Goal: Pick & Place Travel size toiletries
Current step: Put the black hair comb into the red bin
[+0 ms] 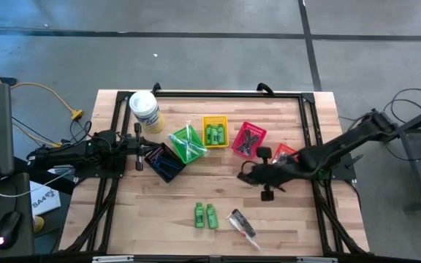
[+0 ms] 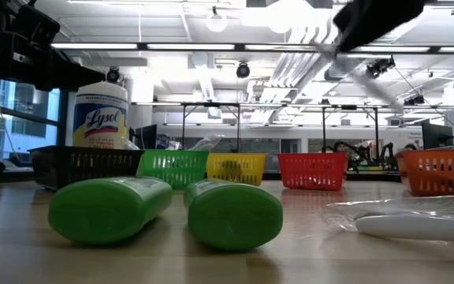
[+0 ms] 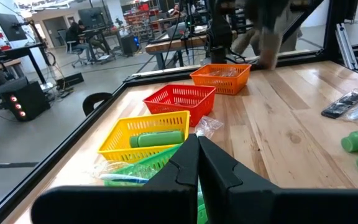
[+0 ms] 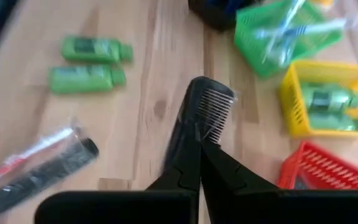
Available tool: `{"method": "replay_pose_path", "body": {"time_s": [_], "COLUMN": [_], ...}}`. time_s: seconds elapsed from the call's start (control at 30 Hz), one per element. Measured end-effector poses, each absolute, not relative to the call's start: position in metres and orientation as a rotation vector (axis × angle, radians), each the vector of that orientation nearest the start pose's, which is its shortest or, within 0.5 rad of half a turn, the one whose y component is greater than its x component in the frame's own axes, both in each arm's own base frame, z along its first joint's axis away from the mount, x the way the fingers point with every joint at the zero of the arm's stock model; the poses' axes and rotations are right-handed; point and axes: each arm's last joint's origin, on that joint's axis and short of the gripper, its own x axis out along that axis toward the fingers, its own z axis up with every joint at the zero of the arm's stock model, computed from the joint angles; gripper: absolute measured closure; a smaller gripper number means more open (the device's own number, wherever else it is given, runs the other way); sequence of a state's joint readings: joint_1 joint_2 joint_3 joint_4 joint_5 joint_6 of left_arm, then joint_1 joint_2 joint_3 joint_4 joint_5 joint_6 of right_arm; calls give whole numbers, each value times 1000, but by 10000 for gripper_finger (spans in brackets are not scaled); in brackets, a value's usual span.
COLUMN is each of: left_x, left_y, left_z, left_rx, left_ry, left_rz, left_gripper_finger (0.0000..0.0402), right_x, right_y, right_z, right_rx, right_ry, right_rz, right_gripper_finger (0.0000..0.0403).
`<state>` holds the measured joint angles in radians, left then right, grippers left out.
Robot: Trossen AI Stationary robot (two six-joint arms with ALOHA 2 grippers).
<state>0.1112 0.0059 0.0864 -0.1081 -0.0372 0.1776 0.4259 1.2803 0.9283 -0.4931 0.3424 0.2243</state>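
A row of 5 small plastic baskets, from the black basket to the orange basket, crosses the middle of the wooden table, with a white Lysol tub behind its left end. In front, 2 bright green mini bottles and a clear-wrapped black comb lie near each other. Bare wood lies open at both front corners and along the back right.

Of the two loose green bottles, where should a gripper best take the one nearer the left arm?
Probably from straight above, at mid-body of that green bottle, fingers closing across its short width. It lies flat on the table; the other bottle lies close beside, so one finger must enter that narrow gap.
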Motion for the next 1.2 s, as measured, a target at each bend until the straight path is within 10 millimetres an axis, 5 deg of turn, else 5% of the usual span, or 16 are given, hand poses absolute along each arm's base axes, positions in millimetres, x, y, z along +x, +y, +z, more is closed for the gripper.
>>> {"method": "replay_pose_path", "body": {"time_s": [0.3,0.63,1.2], "left_x": [91,91,91], "left_y": [11,11,11], "left_z": [182,182,182], "left_rx": [176,176,176], "left_ry": [41,42,42], "left_rz": [145,145,145], "left_gripper_finger": [402,402,402], "right_x": [198,155,104], "right_y": [82,61,29], "right_z": [304,326,291], "right_rx": [-108,-115,-77], "right_ry": [618,484,374], "right_rz": [53,68,9], "right_gripper_finger": [401,401,401]}}
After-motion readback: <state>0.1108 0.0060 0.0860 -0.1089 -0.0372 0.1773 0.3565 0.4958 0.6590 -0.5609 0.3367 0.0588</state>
